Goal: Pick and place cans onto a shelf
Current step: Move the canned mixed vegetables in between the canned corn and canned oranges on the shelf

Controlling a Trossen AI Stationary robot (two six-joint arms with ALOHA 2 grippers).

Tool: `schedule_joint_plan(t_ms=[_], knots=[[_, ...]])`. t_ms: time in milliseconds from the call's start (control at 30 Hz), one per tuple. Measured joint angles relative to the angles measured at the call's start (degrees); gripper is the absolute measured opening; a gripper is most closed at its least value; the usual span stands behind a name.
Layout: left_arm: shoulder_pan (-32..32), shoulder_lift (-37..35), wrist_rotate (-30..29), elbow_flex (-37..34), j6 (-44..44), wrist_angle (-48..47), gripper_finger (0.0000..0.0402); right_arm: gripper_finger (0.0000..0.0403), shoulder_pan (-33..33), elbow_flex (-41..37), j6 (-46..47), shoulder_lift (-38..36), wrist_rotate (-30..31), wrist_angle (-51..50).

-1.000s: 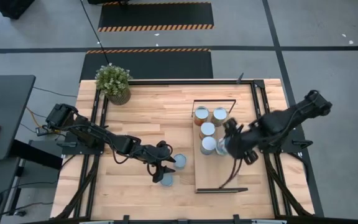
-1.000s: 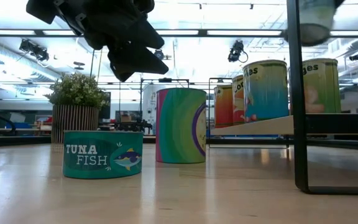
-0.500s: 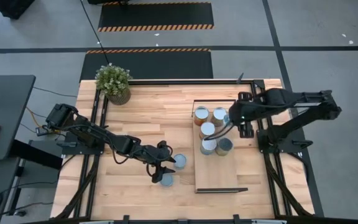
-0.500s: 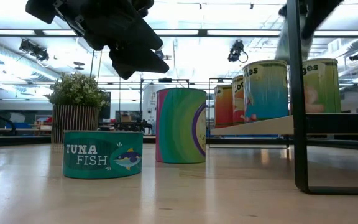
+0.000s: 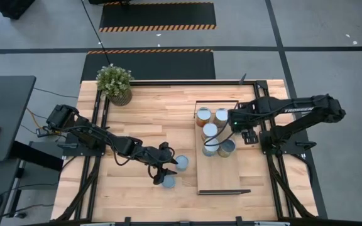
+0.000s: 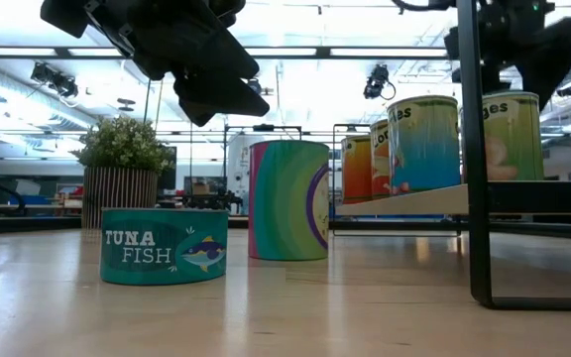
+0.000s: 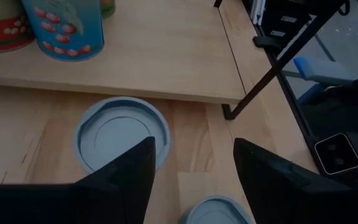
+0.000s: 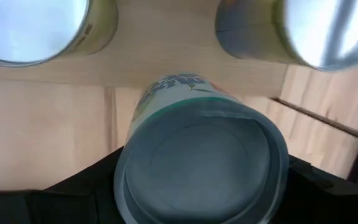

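Five cans [image 5: 210, 147] sit on the shelf [image 5: 219, 177]; two more [image 5: 182, 162] wait on the table at its 9 o'clock. Left gripper [image 5: 163, 169] hovers open over those, empty. Right gripper [image 5: 238, 124] holds a can, jaws closed on it.

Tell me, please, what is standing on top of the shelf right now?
Five cans stand clustered at one end of the shelf. The right claw hangs over that cluster and hides part of it. The rest of the board is bare wood.
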Motion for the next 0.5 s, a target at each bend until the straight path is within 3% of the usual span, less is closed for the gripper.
schedule_joint_plan(t_ms=[200,500], knots=[[0.1,0.0,0.0,0.0,0.4,0.0,0.0222,0.0293,0.0,-6.9,-2.3,-2.5,-1.5,8.2],[0.1,0.0,0.0,0.0,-0.1,0.0,0.0222,0.0293,0.0,-10.6,-2.1,-3.2,-4.4,15.0]])
